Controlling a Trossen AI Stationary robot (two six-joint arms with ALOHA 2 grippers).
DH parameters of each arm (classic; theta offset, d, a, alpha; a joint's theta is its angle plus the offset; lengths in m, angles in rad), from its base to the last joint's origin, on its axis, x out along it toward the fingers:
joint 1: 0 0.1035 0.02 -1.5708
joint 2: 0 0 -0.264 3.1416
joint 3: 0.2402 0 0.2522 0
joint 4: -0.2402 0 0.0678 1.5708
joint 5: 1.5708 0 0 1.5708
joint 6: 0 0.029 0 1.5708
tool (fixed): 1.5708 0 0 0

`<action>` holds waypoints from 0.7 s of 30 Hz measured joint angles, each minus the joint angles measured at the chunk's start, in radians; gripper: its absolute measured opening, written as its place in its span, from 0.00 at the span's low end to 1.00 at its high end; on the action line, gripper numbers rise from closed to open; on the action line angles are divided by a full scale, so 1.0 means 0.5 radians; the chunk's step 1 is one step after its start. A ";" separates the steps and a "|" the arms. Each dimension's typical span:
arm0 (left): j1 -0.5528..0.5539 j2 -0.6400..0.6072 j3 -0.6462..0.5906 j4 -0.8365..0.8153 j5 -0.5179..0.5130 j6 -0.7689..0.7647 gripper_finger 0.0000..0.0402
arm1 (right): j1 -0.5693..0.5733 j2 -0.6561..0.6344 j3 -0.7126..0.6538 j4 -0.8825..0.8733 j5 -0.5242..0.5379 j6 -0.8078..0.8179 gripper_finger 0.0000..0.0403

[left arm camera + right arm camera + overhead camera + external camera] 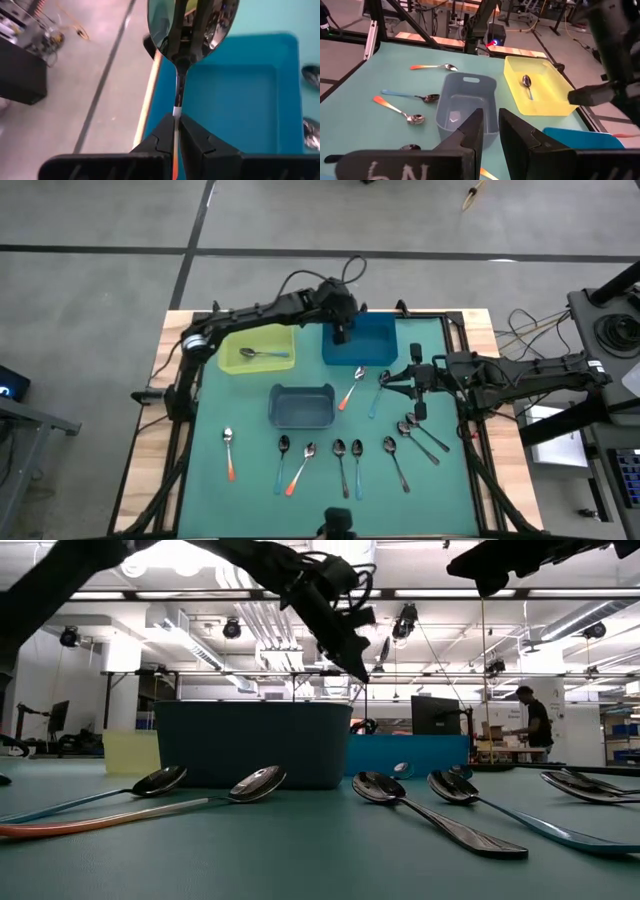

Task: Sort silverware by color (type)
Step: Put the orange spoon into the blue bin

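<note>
The green table mat (210, 430) carries three bins: a yellow bin (256, 350) with one spoon (264, 354) in it, a blue bin (368, 345), and a grey bin (301, 406) in the middle. The left gripper (177, 131) hangs over the blue bin, pinched tight on an orange-handled spoon (186, 30). The right gripper (490, 131), fingers slightly parted and holding nothing, hovers near the blue bin. Other spoons (340, 452) lie scattered along the mat's near side.
</note>
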 joint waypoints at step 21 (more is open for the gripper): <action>0.001 0.507 0.592 -0.668 0.000 -0.009 0.00 | 0.000 -0.006 0.000 -0.011 0.001 0.000 0.13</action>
